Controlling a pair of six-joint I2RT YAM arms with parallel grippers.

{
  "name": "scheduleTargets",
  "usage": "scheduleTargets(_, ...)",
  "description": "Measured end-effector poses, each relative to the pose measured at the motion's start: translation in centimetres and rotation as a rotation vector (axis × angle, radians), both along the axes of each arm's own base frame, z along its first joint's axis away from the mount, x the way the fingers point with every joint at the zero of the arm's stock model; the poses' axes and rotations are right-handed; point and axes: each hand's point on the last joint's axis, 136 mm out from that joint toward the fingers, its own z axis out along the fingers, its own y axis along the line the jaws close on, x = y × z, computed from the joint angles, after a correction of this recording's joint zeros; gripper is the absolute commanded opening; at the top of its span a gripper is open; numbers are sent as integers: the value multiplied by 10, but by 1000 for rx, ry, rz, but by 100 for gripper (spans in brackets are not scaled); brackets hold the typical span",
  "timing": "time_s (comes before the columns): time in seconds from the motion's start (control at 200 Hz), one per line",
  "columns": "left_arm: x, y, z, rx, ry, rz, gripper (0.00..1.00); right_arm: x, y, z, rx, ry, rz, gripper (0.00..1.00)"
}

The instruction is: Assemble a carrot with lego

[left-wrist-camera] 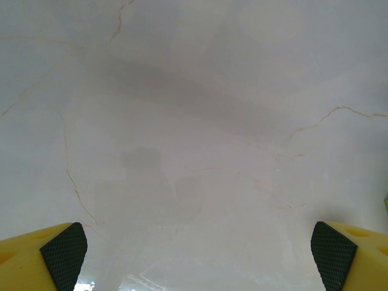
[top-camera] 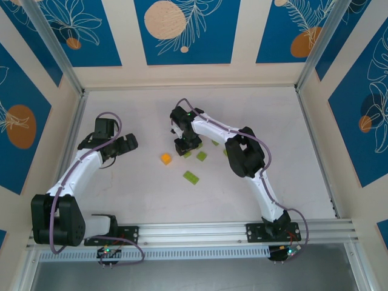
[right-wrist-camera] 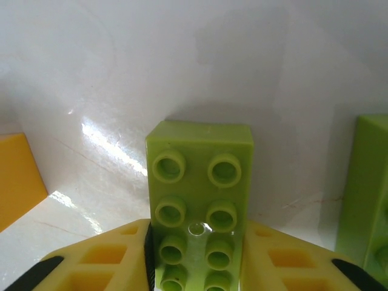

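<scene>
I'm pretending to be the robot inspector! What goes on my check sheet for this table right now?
Surface: pale table, bare apart from the bricks.
Job's things: one orange brick and loose green bricks near the middle; a long green brick sits between the right claw's fingers. None seen joined.
Clutter: nothing seen.
Claws: the left claw is wide open over bare table, holding nothing; the right claw is shut on the long green brick.
Cables: purple cables run along both arms, away from the bricks.
Surroundings: blue and cream leaf-patterned walls; a metal rail carries the arm bases.
</scene>
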Motion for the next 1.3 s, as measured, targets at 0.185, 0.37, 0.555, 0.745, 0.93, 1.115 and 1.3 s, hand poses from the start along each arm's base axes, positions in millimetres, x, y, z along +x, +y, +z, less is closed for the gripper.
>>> scheduleTargets(0.185,0,0,0,0,0,0,97,-1,0,1,0,-2,1,30)
scheduleTargets(0.37,-1,0,0,0,3,0,97,-20,-2,15,-7,8,24,30)
scheduleTargets(0.555,-1,0,0,0,3,0,97,-40,12,56,47,-9,56,29)
scheduleTargets(0.745,-1,0,0,0,3,0,97,-51,28,70,94,10,65,29)
scheduleTargets(0.93,0,0,0,0,2,0,97,-46,49,77,152,18,65,29)
scheduleTargets(1.115,-1,0,0,0,3,0,97,-38,65,72,185,32,64,29)
scheduleTargets(1.3,-1,0,0,0,2,0,97,-39,71,62,186,59,70,29)
